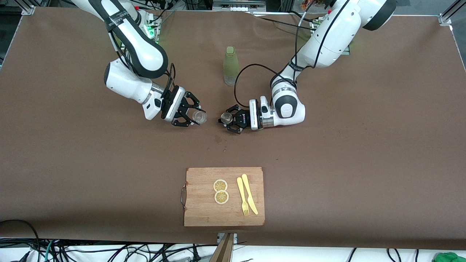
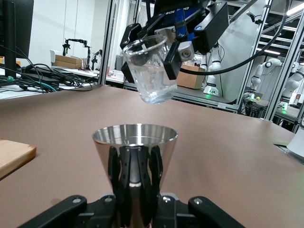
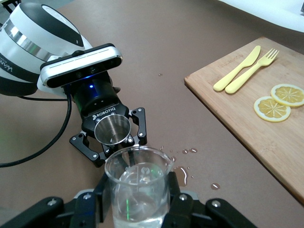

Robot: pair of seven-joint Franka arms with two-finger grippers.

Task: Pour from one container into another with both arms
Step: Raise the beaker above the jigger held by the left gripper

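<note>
My right gripper (image 1: 196, 117) is shut on the tiny clear glass cup (image 1: 199, 116), which has water in it and leans toward the jigger. From the left wrist the cup (image 2: 149, 69) hangs tilted above and past the jigger's mouth. My left gripper (image 1: 226, 120) is shut on the shiny steel jigger (image 1: 226, 118), held upright just over the brown table. From the right wrist the cup (image 3: 137, 187) fills the foreground, with the jigger (image 3: 112, 131) a short gap away. In the left wrist view the jigger (image 2: 135, 156) stands between my fingers.
A tall olive-green bottle (image 1: 230, 66) stands on the table farther from the front camera than both grippers. A wooden cutting board (image 1: 204, 203) with two lemon slices (image 1: 220, 191), a yellow fork and a knife (image 1: 247, 196) lies nearer the front camera. Water drops (image 3: 183, 166) wet the table.
</note>
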